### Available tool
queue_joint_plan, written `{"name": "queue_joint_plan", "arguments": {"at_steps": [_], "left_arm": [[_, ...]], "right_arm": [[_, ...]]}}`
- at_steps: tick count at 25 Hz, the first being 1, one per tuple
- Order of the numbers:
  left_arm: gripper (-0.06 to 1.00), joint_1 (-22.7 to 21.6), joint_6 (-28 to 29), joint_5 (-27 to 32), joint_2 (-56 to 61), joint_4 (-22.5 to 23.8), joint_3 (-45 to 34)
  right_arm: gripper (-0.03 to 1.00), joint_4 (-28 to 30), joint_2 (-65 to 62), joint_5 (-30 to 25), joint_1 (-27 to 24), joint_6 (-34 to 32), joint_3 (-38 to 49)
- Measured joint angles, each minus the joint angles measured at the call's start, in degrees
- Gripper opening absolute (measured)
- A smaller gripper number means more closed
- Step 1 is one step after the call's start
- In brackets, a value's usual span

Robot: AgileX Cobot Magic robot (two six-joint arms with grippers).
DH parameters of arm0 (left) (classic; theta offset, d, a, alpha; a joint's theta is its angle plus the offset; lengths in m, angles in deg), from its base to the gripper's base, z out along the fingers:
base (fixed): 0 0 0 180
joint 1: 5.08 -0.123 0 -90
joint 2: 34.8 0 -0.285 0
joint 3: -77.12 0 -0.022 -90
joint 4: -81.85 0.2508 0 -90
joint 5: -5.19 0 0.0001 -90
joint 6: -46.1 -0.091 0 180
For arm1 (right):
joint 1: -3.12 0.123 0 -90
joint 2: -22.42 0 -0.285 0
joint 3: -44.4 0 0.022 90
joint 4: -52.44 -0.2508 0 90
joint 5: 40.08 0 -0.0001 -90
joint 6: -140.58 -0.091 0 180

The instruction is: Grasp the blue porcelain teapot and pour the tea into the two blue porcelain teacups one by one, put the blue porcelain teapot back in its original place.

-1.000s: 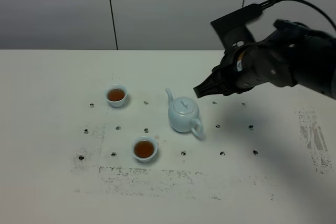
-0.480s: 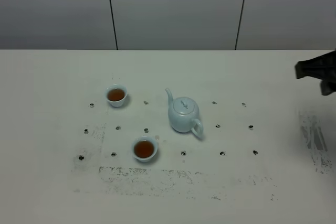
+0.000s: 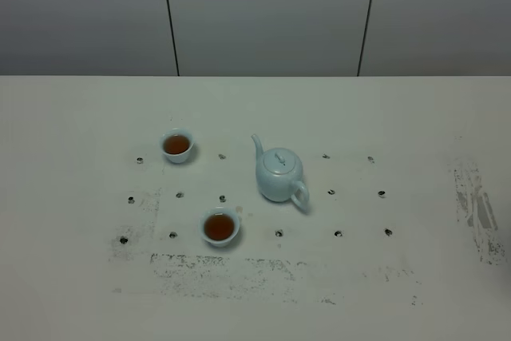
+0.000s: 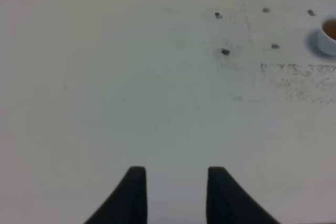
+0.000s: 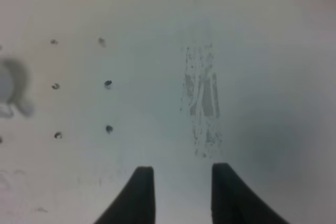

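The pale blue teapot stands upright on the white table, lid on, spout to the back left, handle to the front right. One blue teacup holding brown tea sits to its back left. The other teacup, also holding tea, sits to its front left. Neither arm shows in the exterior high view. My left gripper is open and empty over bare table; a teacup shows at the edge of that view. My right gripper is open and empty; the teapot shows blurred at that view's edge.
The white table carries a grid of small dark holes around the tea set and scuffed grey marks at the right and front. A grey panelled wall stands behind the table.
The right arm, which hung over the table just right of the teapot, has drawn back to the right and left the exterior high view. Teapot and cups have not moved.
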Motion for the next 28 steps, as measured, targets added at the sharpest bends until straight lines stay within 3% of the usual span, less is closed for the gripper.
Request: {"name": "queue_joint_plan", "arguments": {"at_steps": [8, 13, 18, 28], "left_arm": [[0.34, 0.0, 0.0, 0.0, 0.0, 0.0, 0.0], [0.34, 0.0, 0.0, 0.0, 0.0, 0.0, 0.0], [0.34, 0.0, 0.0, 0.0, 0.0, 0.0, 0.0], [0.34, 0.0, 0.0, 0.0, 0.0, 0.0, 0.0]], "right_arm": [[0.26, -4.5, -24.8, -0.2, -4.7, 2.2, 25.2], [0.24, -7.4, -37.5, 1.6, -7.9, 7.7, 37.1], [0.23, -8.1, -46.5, 4.3, -11.5, 13.8, 42.1], [0.23, -10.2, -59.5, 5.5, -18.6, 17.6, 44.5]]}}
